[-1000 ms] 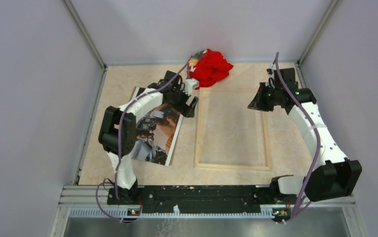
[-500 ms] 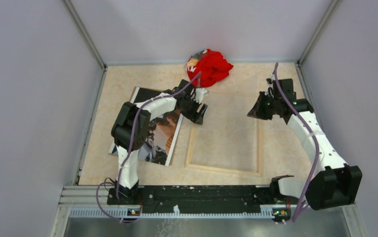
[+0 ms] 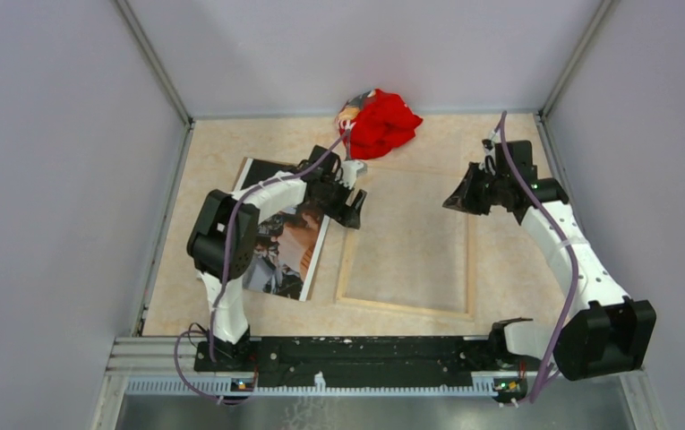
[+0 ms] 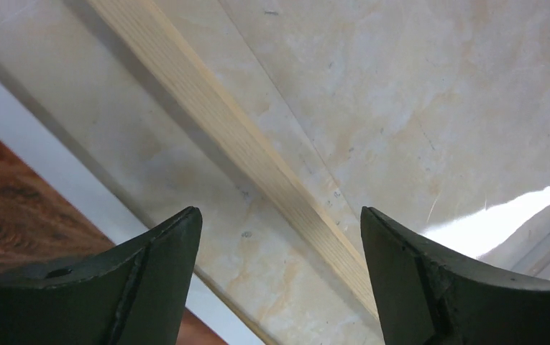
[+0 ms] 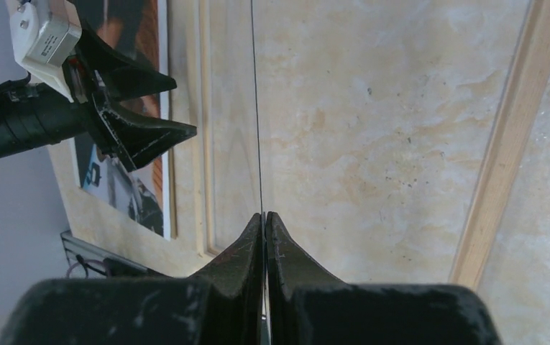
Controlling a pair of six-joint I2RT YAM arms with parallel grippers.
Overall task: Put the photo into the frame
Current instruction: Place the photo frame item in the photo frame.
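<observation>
The photo (image 3: pixel 285 255) lies face up left of the frame (image 3: pixel 406 307), which rests pale wood back up and slightly skewed. My left gripper (image 3: pixel 349 202) hangs open over the frame's left rail (image 4: pixel 257 158), which runs between the fingers without touching them. The photo's white border (image 4: pixel 56 165) shows beside it. My right gripper (image 3: pixel 458 199) is shut on the edge of a thin clear pane (image 5: pixel 256 108), seen edge-on as a dark line rising from the closed tips (image 5: pixel 264 215). The frame's right rail (image 5: pixel 505 151) and the photo (image 5: pixel 124 194) flank it.
A crumpled red cloth (image 3: pixel 381 121) sits at the back of the table near the frame's far end. Grey walls enclose the table on three sides. The black rail (image 3: pixel 356 349) with the arm bases runs along the near edge.
The frame has slid and skewed to the left, toward the photo. My left gripper moved from the photo's edge to the frame's left rail. My right gripper barely moved, still shut.
</observation>
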